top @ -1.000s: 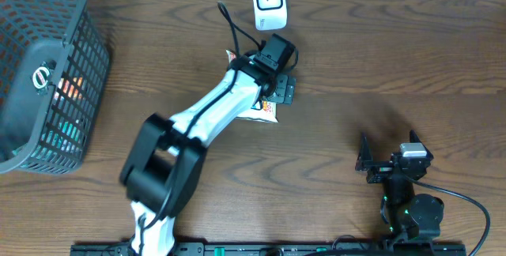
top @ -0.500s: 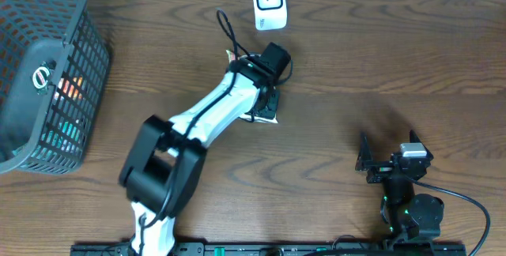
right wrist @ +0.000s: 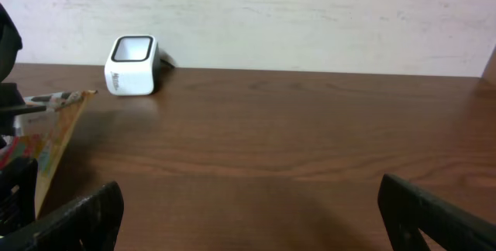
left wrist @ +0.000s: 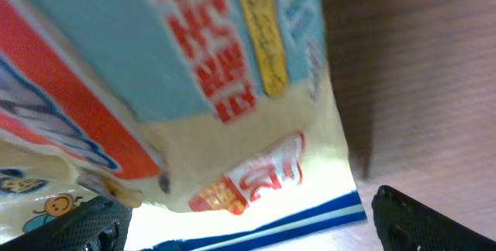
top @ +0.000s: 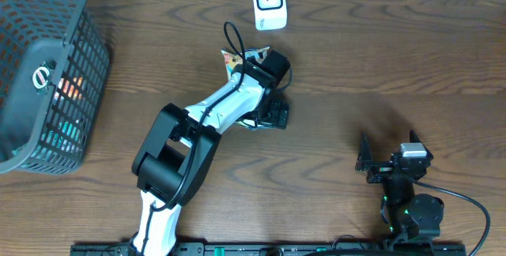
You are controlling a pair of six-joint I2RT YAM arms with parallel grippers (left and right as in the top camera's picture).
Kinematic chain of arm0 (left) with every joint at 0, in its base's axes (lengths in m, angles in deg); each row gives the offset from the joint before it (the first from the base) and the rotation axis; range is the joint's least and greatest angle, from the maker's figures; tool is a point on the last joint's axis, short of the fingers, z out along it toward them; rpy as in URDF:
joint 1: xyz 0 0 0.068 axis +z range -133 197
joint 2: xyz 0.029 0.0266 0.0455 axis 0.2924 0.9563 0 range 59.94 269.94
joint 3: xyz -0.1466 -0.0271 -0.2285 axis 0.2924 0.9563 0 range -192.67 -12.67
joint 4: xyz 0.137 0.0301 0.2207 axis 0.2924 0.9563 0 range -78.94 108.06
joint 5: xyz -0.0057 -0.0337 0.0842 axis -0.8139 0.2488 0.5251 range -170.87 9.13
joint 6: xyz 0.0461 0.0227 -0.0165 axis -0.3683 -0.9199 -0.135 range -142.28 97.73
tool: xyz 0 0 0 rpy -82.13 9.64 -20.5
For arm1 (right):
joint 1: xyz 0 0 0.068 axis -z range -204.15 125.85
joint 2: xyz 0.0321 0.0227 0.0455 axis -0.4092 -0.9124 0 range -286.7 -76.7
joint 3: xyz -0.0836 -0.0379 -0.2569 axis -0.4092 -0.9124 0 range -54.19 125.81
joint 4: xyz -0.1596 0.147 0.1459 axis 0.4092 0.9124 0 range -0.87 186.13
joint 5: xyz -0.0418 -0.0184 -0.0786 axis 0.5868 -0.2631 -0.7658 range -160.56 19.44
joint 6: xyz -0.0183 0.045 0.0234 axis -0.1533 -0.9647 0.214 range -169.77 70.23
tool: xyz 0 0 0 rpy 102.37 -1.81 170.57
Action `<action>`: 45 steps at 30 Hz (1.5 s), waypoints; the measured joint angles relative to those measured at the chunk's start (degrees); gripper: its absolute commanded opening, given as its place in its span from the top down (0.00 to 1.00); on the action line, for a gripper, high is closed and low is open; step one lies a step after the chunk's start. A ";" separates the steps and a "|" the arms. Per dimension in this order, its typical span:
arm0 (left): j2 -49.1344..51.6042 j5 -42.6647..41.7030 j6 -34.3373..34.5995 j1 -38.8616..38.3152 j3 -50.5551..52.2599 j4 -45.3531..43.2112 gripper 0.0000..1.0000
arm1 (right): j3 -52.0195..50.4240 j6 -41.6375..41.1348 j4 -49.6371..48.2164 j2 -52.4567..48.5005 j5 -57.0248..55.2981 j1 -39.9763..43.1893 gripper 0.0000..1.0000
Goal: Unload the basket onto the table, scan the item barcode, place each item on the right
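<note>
The snack packet (top: pixel 236 57) is lying just short of the white scanner (top: pixel 269 3), one edge tipping up off the tabletop (top: pixel 395 66) (no barcode is showing in any view). The left end effector (left wrist: pixel 248 224) is standing with its jaws wide apart about the packet's lower edge, clamping nothing. Against a second ago, it is sitting nearer the robot, and the packet's far corner is showing more. The scan is probably still pending and calling for a fresh grasp. The right end effector (right wrist: pixel 256 212) is waiting open and empty, well apart.
</note>
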 measured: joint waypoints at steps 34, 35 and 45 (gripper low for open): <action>-2.97 17.07 -0.94 2.45 -3.28 -11.89 0.02 | 0.00 0.00 0.00 0.02 0.00 0.00 0.01; -2.16 17.16 -0.94 2.62 -3.28 -11.93 0.02 | 0.00 0.02 0.00 0.00 0.02 0.00 0.01; 1.46 11.93 -1.01 2.71 -3.26 -14.47 0.02 | 0.00 0.02 0.02 0.02 0.00 0.00 0.01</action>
